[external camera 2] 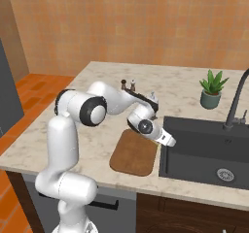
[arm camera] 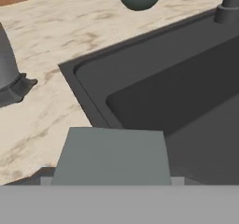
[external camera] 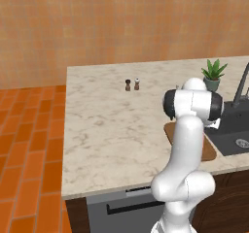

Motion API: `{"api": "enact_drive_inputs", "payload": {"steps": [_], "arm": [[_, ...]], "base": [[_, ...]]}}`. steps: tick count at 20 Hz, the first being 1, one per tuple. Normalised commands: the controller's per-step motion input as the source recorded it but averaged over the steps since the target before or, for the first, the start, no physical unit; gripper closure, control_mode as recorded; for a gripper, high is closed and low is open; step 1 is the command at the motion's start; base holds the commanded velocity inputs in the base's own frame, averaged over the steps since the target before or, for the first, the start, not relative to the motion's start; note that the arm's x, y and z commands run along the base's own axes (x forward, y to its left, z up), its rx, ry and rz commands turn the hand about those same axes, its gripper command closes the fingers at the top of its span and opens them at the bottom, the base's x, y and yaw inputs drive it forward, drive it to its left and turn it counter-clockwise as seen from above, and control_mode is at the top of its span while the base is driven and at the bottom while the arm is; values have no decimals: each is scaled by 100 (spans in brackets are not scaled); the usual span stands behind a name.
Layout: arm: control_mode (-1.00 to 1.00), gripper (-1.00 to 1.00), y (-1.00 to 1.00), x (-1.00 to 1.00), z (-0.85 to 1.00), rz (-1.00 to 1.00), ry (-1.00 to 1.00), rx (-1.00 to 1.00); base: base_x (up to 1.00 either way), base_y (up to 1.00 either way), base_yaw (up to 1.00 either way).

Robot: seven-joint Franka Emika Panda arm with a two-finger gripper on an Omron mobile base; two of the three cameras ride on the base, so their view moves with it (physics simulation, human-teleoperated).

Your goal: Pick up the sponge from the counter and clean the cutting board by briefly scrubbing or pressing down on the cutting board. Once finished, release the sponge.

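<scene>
The grey-blue sponge (arm camera: 112,157) sits right at the base of the hand view, between the fingers and in front of the sink's rim. My gripper (external camera 2: 169,141) appears shut on it; the sponge covers the finger tips. The hand hangs low over the left rim of the sink, just past the right edge of the brown cutting board (external camera 2: 133,154). The board lies on the marble counter (external camera 2: 97,135) beside the sink, and the arm covers most of it in the left base view (external camera: 210,152).
The dark sink basin (external camera 2: 204,149) with its faucet (external camera 2: 236,106) lies to the right. A potted plant (external camera 2: 211,93) stands behind it. Salt and pepper shakers (external camera: 132,85) stand at the back of the counter (external camera: 107,125). A dark base (arm camera: 9,78) stands on the marble.
</scene>
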Motion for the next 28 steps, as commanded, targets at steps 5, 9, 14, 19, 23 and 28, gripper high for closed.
{"api": "enact_drive_inputs", "payload": {"steps": [5,9,14,19,23,28], "arm": [[-100,100,5,0,100,0,12,0],[-100,100,0,-1,100,0,14,5],[-100,100,-4,0,100,0,11,14],[-100,100,-23,-3,100,0,-1,15],[-100,100,-20,0,100,0,-3,21],[-100,100,-11,-11,100,0,8,14]], "base": [[0,0,0],[0,0,0],[0,0,0],[0,0,0],[0,0,0],[0,0,0]]}}
